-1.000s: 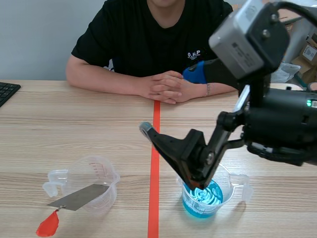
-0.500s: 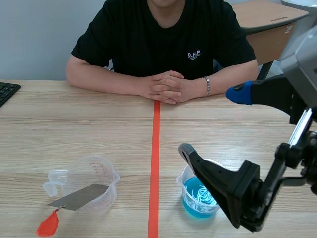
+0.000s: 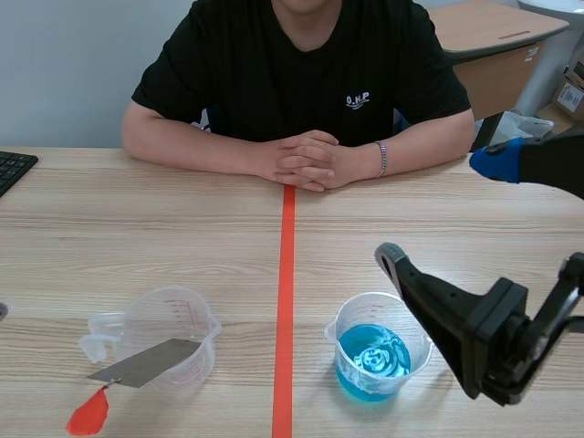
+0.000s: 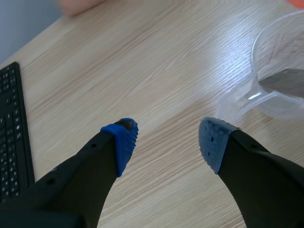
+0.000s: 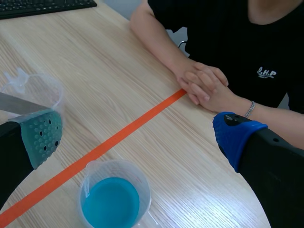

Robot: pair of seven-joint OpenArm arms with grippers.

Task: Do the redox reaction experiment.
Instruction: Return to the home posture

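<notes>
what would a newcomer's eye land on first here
Most likely the clear plastic cup of bright blue liquid, just right of the orange-red tape line on the robot's side, with the right arm's black gripper spread open beside it. Next come the thin grey metal sheet leaning on the empty clear measuring cup left of the line, and the person's clasped hands opposite.

I count two clear beakers on the desk: the blue-liquid beaker and the other beaker. There is one metal strip, with one red tag at its end. One keyboard. One person sits across from me, showing two clasped hands and one bracelet. My own claws number two: the left claw and the right claw.
</notes>
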